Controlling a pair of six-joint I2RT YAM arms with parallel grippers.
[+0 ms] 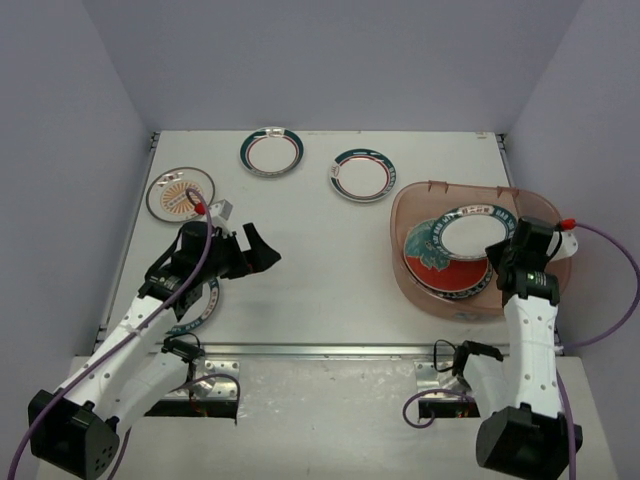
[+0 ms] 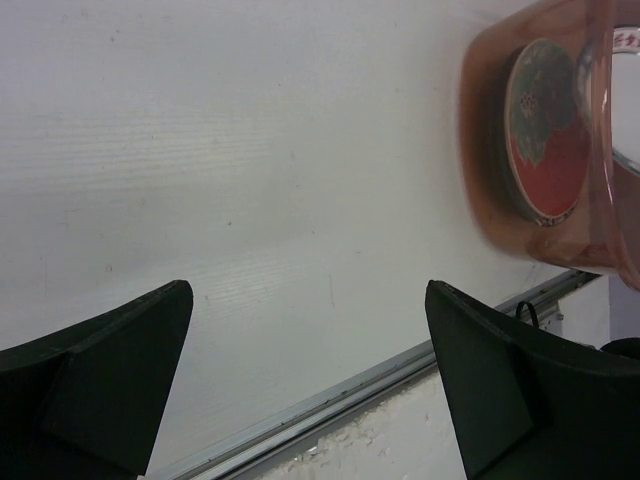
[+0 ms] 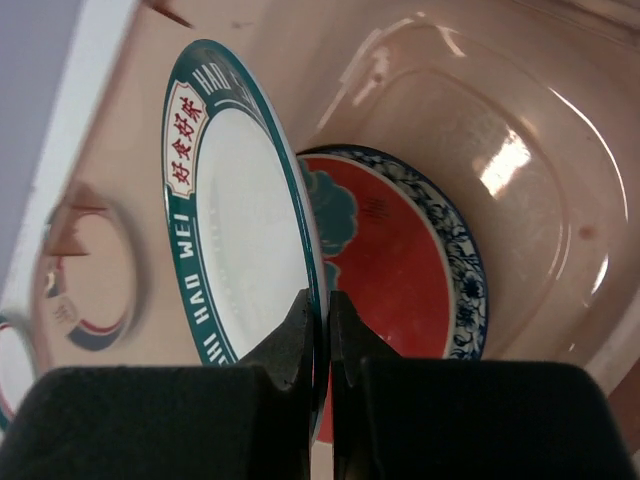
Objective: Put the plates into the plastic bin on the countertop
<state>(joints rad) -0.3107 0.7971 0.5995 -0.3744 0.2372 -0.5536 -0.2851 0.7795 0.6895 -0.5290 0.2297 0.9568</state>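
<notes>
The translucent pink plastic bin (image 1: 410,215) stands at the right of the white countertop (image 1: 320,280). My right gripper (image 3: 326,315) is shut on the rim of a teal-rimmed white plate (image 3: 245,230) and holds it over the bin, above a red floral plate (image 3: 400,270) that lies inside. In the top view the held plate (image 1: 470,235) sits over the red plate (image 1: 445,272). My left gripper (image 1: 262,250) is open and empty above the left middle of the countertop. Plates on the countertop: an orange-centred one (image 1: 180,194), two teal-rimmed ones (image 1: 271,151) (image 1: 360,174), and one half hidden under the left arm (image 1: 203,308).
The metal front edge (image 1: 330,349) runs along the near side of the countertop; it shows in the left wrist view (image 2: 380,375). The bin (image 2: 540,140) with the red plate appears at the right of that view. Grey walls enclose the back and sides.
</notes>
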